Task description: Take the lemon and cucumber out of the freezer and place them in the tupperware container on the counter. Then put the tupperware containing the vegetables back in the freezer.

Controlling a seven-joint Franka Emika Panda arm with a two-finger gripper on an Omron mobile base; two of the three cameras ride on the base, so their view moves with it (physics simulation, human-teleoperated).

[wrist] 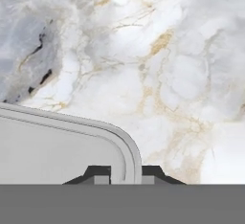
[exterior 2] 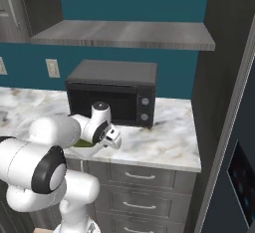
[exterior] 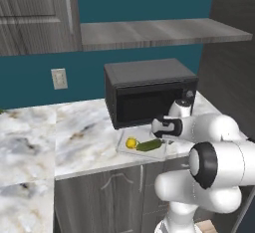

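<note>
A: Hand view first: the tupperware container (wrist: 57, 146) shows one rounded corner, and the tool (wrist: 125, 174) sits with a fingertip on each side of the container's wall. Why there?

B: I judge it is gripping the rim to lift the whole tray. The jaws are drawn in as far as the wall lets them, pinched on that thin wall, one tip inside the tray and one outside.

A: And the contents?

B: In the left base view the lemon (exterior: 131, 143) and the cucumber (exterior: 149, 146) both lie inside the tray, lemon to the left, cucumber to its right and just beside it. So the loading looks done, and carrying it back to the freezer is what remains.

A: How does the tray look?

B: Shallow, whitish, translucent, with low walls and a doubled lip at the rim. The lemon is small and bright yellow, the cucumber short and dark green.

A: Where does it sit?

B: On the marbled bench (exterior: 74, 137), near its front edge, right in front of the black microwave (exterior: 149, 92). The freezer (exterior 2: 234, 142) stands to the right of the bench.

A: Any risk?

B: A corner hold on a loaded tray may let it tilt.
</note>
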